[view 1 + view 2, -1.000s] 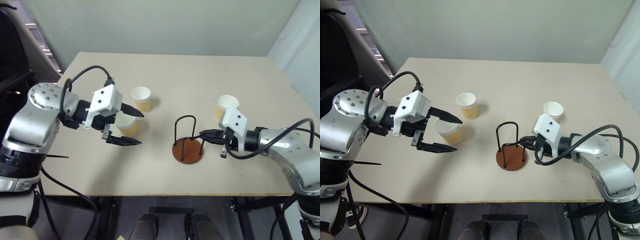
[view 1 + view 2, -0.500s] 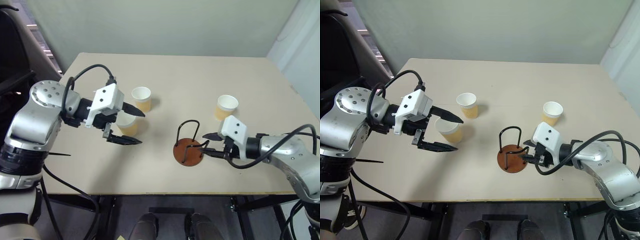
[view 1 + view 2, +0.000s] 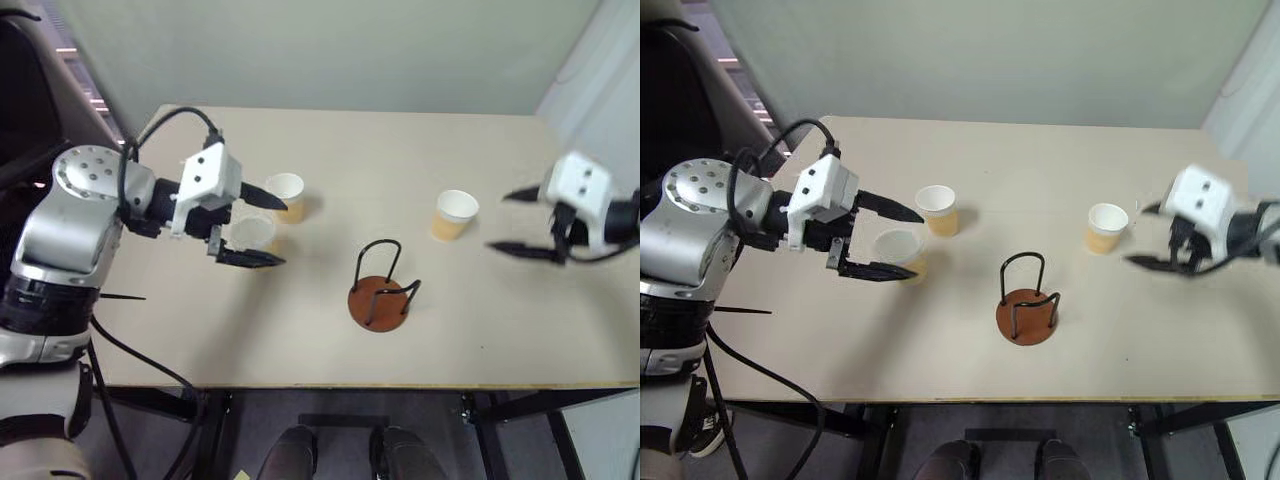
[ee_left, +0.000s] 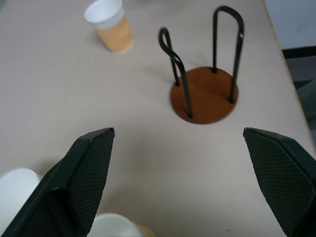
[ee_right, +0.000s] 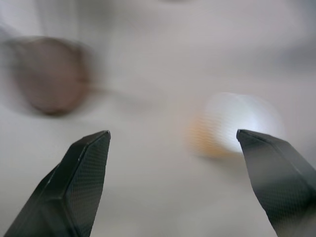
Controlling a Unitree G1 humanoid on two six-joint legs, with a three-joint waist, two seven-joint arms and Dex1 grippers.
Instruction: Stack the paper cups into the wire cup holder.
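Both sets of black fingers are spread wide with nothing pinched in either one. After that, biggest thing first: the pale beige rectangular tabletop (image 3: 330,350) carries everything.

Next down in size, the left gripper (image 3: 262,230) hangs over the left part of the table, its two fingers splayed around empty air, one finger above and one below a cup as seen from the head camera. I can't tell whether either finger actually touches that cup. The right gripper (image 3: 515,220) is up at the right edge of the table, smeared with motion blur, but its fingers clearly stand apart, holding nothing.

Then the wire cup holder with the round reddish-brown disc base and thin black wire loops (image 3: 379,289) stands upright near the middle of the table, towards the near edge, with no cup in it.

Smallest are the three little paper cups with white insides and pale orange-tan walls, all upright on the table. One paper cup (image 3: 250,233) sits below the left fingers. A second cup (image 3: 286,196) is just beyond it, a bit farther and to the right, close by. The third cup (image 3: 456,214) stands on the right side, well apart from the other two, beyond and right of the holder, just left of the right gripper's tips.
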